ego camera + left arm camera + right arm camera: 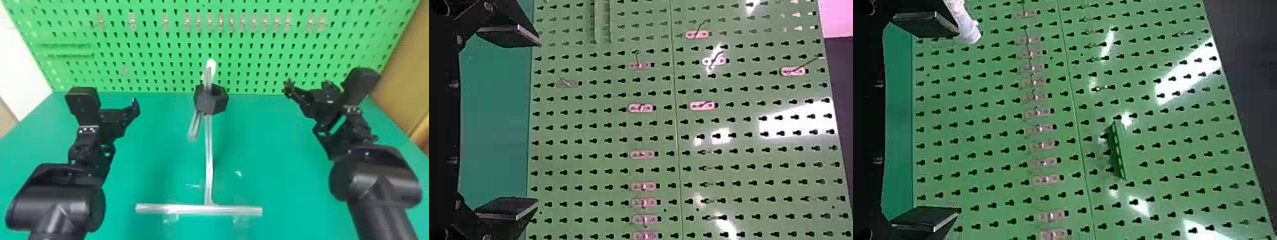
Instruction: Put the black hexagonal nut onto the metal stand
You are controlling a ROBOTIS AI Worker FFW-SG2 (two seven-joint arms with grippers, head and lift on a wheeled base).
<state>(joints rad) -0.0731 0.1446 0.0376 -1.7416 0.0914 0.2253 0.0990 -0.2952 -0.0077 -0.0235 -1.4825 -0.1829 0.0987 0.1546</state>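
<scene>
The black hexagonal nut (211,101) is up on the metal stand (208,153), around its upper part, with a bar rising from the nut's hole. To the left of the nut and apart from it, my left gripper (119,116) is empty. Its spread fingers also show in the left wrist view, where the left gripper (536,122) faces the pegboard. On the nut's other side, my right gripper (308,86) stands open and clear of it. In the right wrist view the right gripper (957,122) has nothing between its fingers, and the stand's white tip (970,32) is beside one finger.
A green pegboard (153,60) with small metal clips rises behind the green tabletop (271,143). The stand's crossbar (236,210) lies near the front, with clear tape around it. A short bar (194,127) juts out below the nut.
</scene>
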